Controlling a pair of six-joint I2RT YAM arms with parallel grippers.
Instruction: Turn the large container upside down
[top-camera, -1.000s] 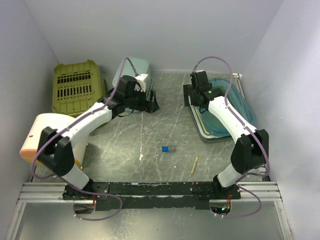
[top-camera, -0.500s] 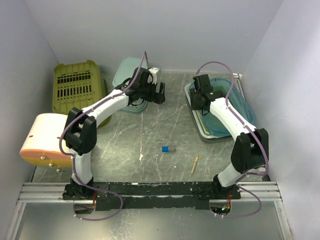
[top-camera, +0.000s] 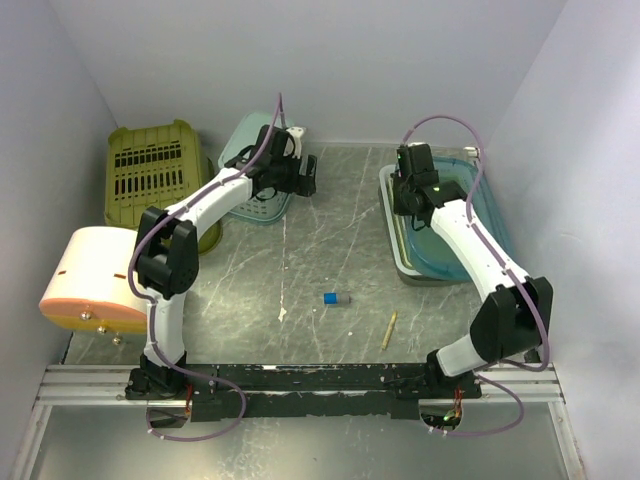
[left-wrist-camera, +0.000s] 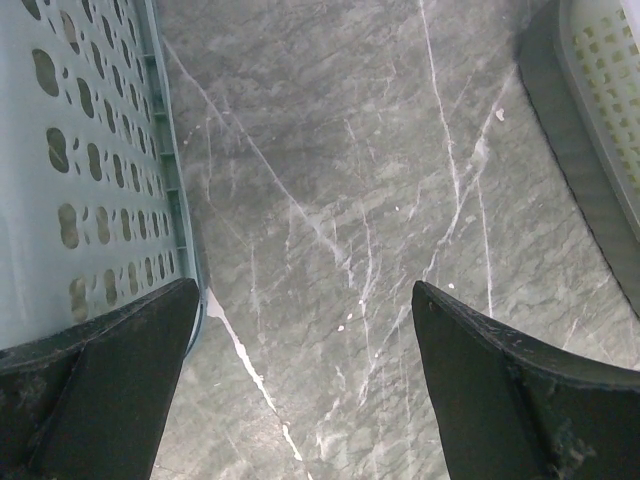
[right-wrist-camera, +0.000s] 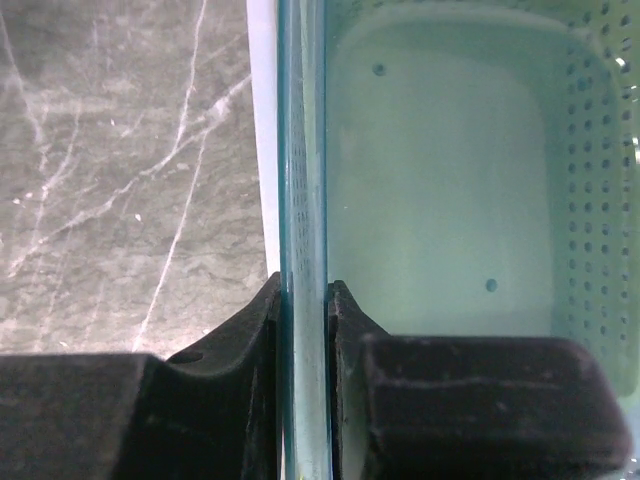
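Observation:
The large container (top-camera: 455, 230) is a see-through teal tub with dotted walls, standing open side up at the right of the table. My right gripper (top-camera: 410, 197) is at its back-left rim. In the right wrist view the jaws of this gripper (right-wrist-camera: 303, 287) are shut on the tub's thin left wall (right-wrist-camera: 303, 140), one finger outside and one inside. My left gripper (top-camera: 306, 178) hangs wide open over bare table at the back. Its fingers (left-wrist-camera: 305, 300) hold nothing, and the left one is beside a pale teal basket (left-wrist-camera: 70, 150).
A white tray (top-camera: 396, 245) lies under the tub. The pale teal perforated basket (top-camera: 248, 152) and an olive crate (top-camera: 155, 175) stand at the back left. A pink-and-cream object (top-camera: 85, 280) sits at the left edge. A small blue block (top-camera: 335, 298) and a wooden stick (top-camera: 389, 330) lie mid-table.
The right jaws have closed onto the tub's left wall. The left arm has swung toward the back and now sits beside the pale teal basket, still open.

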